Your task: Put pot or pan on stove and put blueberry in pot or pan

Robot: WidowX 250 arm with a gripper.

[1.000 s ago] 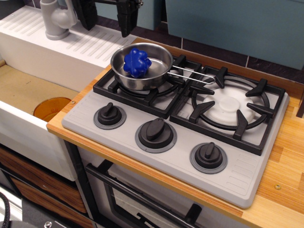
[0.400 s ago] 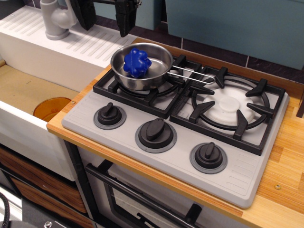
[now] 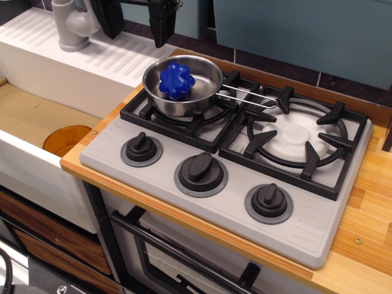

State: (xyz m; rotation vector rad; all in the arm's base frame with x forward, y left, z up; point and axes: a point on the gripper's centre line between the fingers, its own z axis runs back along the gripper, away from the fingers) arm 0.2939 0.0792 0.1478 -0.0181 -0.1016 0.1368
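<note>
The shiny steel pan (image 3: 196,98) sits on the left burner of the grey stove (image 3: 318,226), its wire handle pointing right. The bright blue blueberry (image 3: 176,80) lies inside the pan. My gripper (image 3: 138,27) hangs above and behind the pan at the top left, its two black fingers (image 3: 163,23) spread apart and empty. It touches neither the pan nor the blueberry.
A white sink unit with a grey tap (image 3: 72,24) stands at the back left. An orange disc (image 3: 66,139) lies in the sink basin at the left. The right burner (image 3: 298,136) is bare. Three black knobs (image 3: 201,168) line the stove front. Wooden counter (image 3: 373,233) runs to the right.
</note>
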